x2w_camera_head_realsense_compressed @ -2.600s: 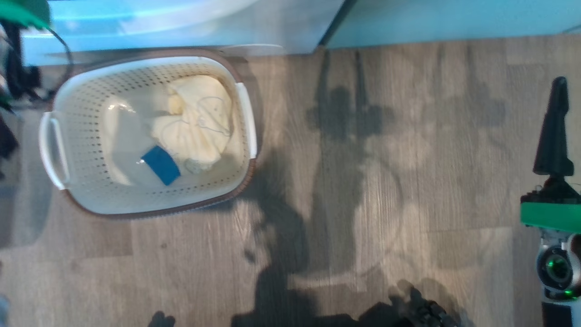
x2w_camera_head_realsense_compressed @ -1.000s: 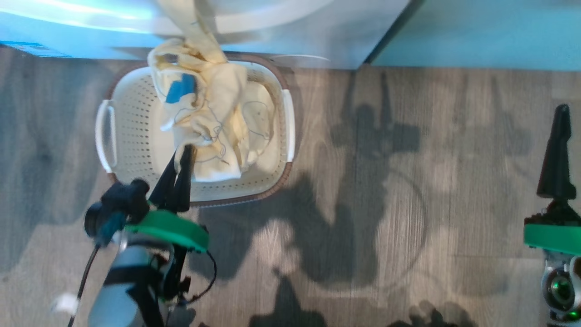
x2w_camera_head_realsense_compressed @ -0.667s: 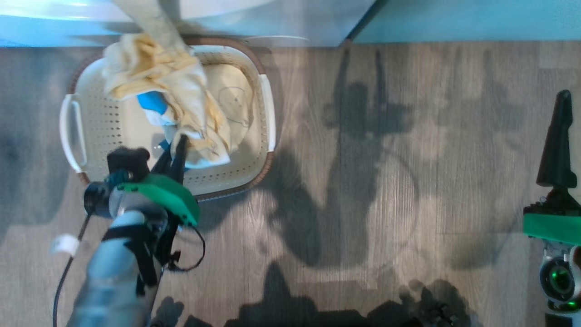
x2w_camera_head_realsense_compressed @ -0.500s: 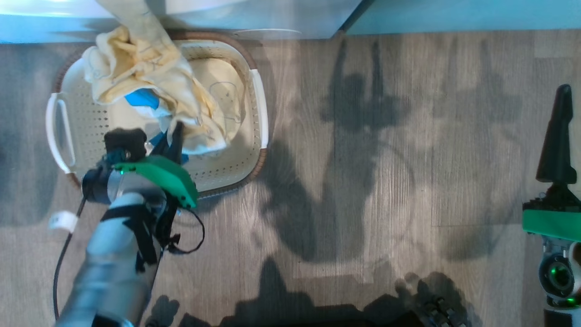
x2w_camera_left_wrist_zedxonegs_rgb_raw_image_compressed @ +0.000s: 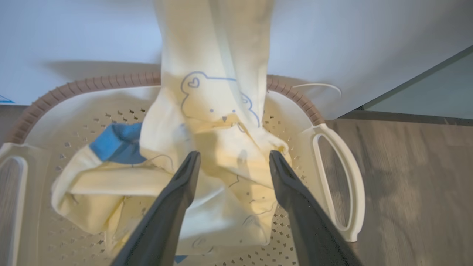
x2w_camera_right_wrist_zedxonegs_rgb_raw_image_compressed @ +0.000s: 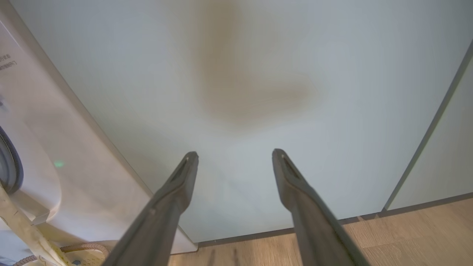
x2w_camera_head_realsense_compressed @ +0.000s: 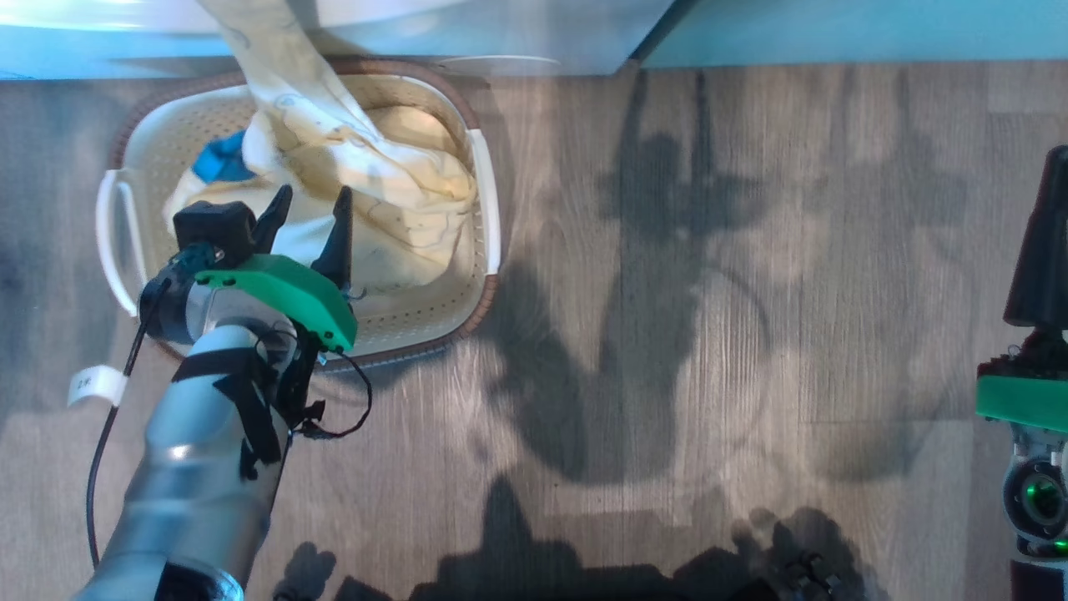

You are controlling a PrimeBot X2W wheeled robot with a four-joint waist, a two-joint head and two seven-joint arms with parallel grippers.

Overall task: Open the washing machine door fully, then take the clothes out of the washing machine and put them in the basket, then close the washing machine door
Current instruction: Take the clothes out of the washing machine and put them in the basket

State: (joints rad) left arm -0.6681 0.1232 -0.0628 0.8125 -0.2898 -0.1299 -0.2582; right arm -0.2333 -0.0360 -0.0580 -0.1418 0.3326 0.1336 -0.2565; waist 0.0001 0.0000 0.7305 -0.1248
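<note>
The cream basket [x2w_camera_head_realsense_compressed: 485,192] stands on the floor against the white washing machine [x2w_camera_left_wrist_zedxonegs_rgb_raw_image_compressed: 74,33]. The pale yellow clothes [x2w_camera_head_realsense_compressed: 400,209] lie heaped in it, with a blue patch [x2w_camera_left_wrist_zedxonegs_rgb_raw_image_compressed: 118,138] showing. One strip of garment [x2w_camera_head_realsense_compressed: 267,50] stretches from the heap up past the view's top edge. My left gripper [x2w_camera_head_realsense_compressed: 314,200] hovers open just above the heap [x2w_camera_left_wrist_zedxonegs_rgb_raw_image_compressed: 221,140], nothing between its fingers. My right gripper [x2w_camera_right_wrist_zedxonegs_rgb_raw_image_compressed: 235,155] is open and empty at the far right [x2w_camera_head_realsense_compressed: 1043,242], facing a pale cabinet panel. The washing machine door is out of view.
Grey wood floor [x2w_camera_head_realsense_compressed: 709,334] spreads to the right of the basket, crossed by my shadows. Pale green cabinet panels [x2w_camera_right_wrist_zedxonegs_rgb_raw_image_compressed: 332,92] stand beside the washing machine [x2w_camera_right_wrist_zedxonegs_rgb_raw_image_compressed: 37,147]. The basket's right handle [x2w_camera_left_wrist_zedxonegs_rgb_raw_image_compressed: 338,184] is close to my left fingers.
My left gripper has opened and let go of the garment, which still stretches up out of the basket. The right arm has stayed where it was.
</note>
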